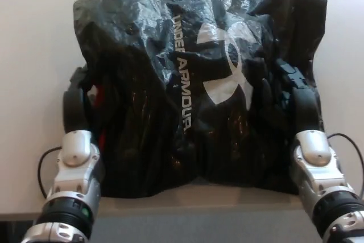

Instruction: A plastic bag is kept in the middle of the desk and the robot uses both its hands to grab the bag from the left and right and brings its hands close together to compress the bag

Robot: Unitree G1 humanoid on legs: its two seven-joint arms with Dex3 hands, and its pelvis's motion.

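A: Where is the bag (pixel 193 83) found?

B: It is laid flat in the middle of the tabletop (pixel 34 55), its near edge reaching the front edge. The left hand (pixel 77 106) is pressed against its left side, the right hand (pixel 296 98) against its right side.

A: Can the state of the hands be told?

B: Only partly. Black fingers are set against black plastic, so how far they are curled cannot be told. Both hands are seen touching the bag, and the plastic is creased toward the middle between them.

A: How is the bag expected to handle?

B: It is judged light, thin and soft. Crumpling should be easy, little resistance is expected, and the glossy film may be slippery. Something red (pixel 100 96) is glimpsed at the left side beside the left hand; what it is cannot be made out.

A: Where should hold be taken?

B: At the two side edges, about mid-height, where the hands are already placed.

A: And its direction?

B: The long axis is run left to right. The printed lettering is read from far to near, so the bag is turned sideways to the robot.
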